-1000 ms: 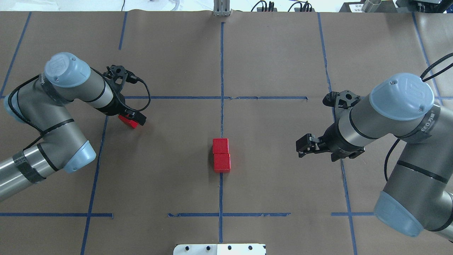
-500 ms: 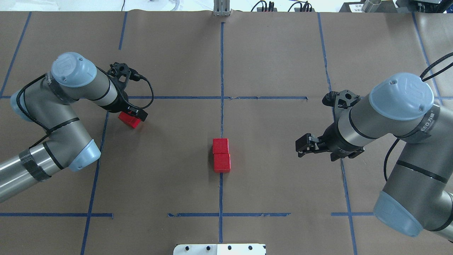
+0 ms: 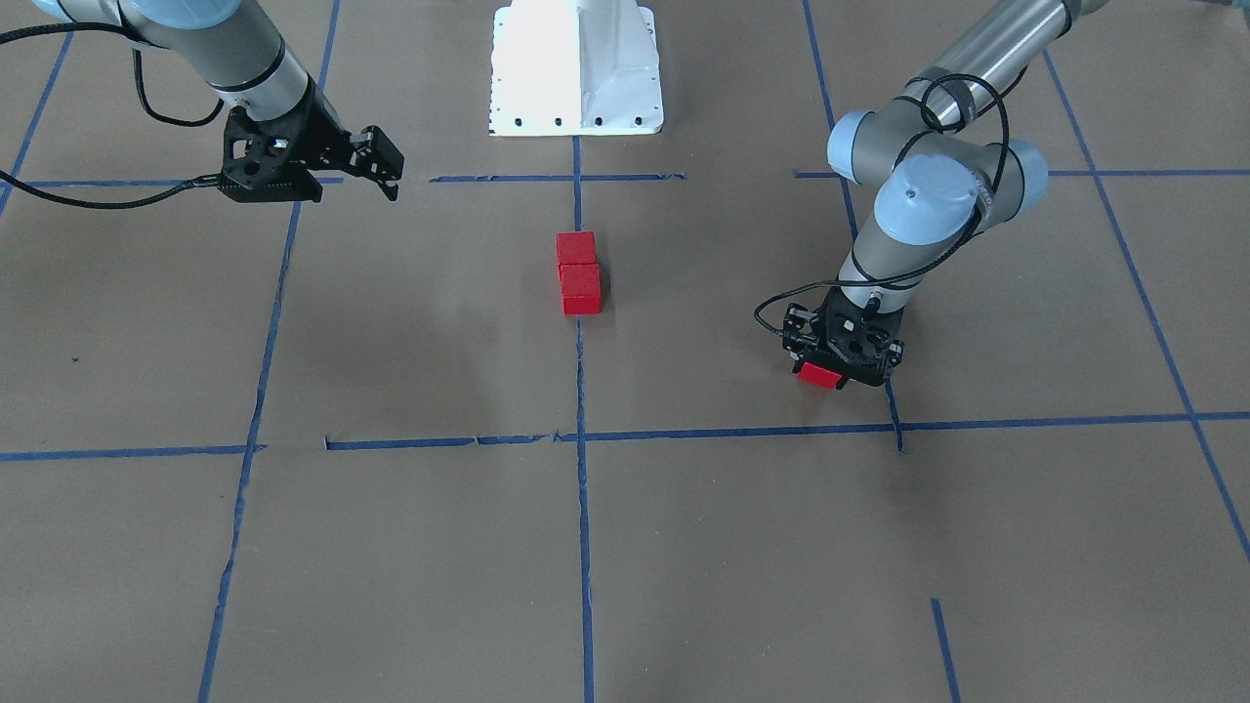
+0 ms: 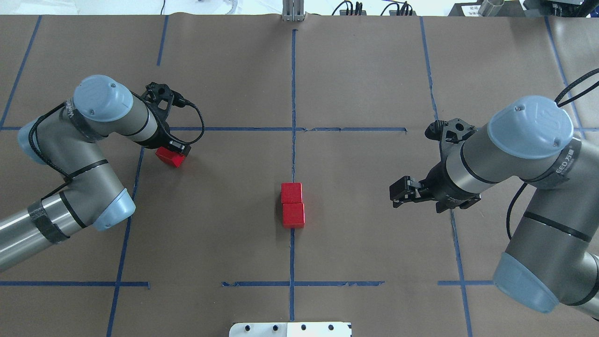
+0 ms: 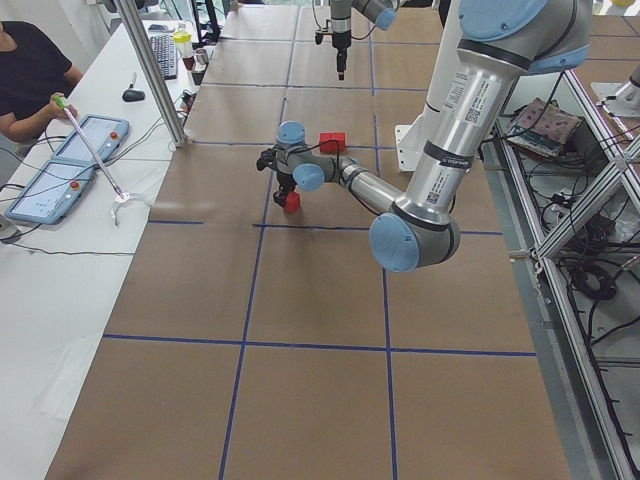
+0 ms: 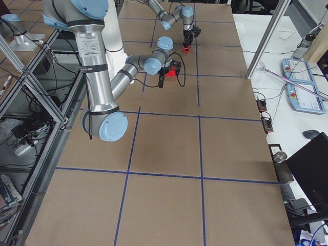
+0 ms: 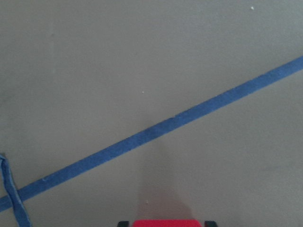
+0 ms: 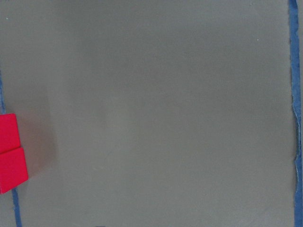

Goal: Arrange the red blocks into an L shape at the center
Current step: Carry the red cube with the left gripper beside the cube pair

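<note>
The left arm [image 4: 84,161] and the right arm [image 4: 538,224] are built of silver-grey tubes, joined by rounded pale-blue caps and ringed with thin black bands. On the right arm's cap [image 4: 531,126] small screws and an embossed logo are seen, with pale lettering [image 4: 567,161] printed beside it. A black cable [image 4: 203,125] is run along the left wrist, and black tape [image 4: 44,224] is wrapped round that forearm. The left gripper [image 4: 174,152] and the right gripper [image 4: 394,194] are finished in black. The base [image 3: 576,68] is painted white.
</note>
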`<action>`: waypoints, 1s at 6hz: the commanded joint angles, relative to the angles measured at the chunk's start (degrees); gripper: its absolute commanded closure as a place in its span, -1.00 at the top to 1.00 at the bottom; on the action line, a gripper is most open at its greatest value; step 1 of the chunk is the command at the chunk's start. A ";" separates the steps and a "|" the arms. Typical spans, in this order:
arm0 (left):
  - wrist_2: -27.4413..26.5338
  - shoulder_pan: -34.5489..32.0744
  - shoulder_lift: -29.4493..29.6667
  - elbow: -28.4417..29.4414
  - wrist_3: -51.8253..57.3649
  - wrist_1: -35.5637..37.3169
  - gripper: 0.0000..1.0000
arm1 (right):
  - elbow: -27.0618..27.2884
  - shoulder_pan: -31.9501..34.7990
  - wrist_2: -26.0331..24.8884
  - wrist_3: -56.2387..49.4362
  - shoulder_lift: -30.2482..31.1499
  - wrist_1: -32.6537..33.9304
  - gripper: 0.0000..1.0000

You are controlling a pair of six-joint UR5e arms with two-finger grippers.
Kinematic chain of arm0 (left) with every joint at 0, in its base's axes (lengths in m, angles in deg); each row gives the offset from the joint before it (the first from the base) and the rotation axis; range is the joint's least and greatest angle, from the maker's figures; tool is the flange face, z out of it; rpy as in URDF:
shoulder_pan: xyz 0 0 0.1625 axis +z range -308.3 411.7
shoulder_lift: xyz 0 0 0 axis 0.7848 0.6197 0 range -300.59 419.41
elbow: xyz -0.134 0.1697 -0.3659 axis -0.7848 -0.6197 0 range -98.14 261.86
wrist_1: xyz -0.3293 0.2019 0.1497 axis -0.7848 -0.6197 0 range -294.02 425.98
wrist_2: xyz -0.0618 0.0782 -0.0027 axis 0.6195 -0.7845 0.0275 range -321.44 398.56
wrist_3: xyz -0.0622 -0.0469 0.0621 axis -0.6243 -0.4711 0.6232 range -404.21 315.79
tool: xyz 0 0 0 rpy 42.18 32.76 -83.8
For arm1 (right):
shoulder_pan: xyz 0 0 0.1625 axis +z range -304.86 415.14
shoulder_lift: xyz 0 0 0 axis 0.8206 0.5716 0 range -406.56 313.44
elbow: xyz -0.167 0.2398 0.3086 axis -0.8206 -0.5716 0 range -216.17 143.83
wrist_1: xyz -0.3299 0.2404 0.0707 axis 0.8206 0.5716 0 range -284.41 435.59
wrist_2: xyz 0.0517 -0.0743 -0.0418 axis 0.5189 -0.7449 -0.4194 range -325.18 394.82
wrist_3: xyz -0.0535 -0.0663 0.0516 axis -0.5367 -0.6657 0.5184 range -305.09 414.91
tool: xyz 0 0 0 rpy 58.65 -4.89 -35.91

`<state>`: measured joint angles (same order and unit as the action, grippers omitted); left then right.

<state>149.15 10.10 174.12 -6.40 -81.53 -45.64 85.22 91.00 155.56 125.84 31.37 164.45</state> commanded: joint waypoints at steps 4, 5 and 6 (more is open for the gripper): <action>-5.95 5.26 6.06 -8.22 -59.03 12.21 -1.00 | 0.35 0.17 0.02 0.00 -0.32 0.00 1.00; -12.44 11.22 7.71 -8.33 -72.58 14.13 -1.00 | 0.43 0.17 0.02 0.00 -0.41 0.00 1.00; -13.11 13.54 11.55 -8.16 -79.94 23.28 -1.00 | 0.52 0.26 0.02 0.00 -0.32 0.00 1.00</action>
<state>138.30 20.41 182.70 -14.47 -151.22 -28.97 85.66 91.21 155.59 125.84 31.01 164.45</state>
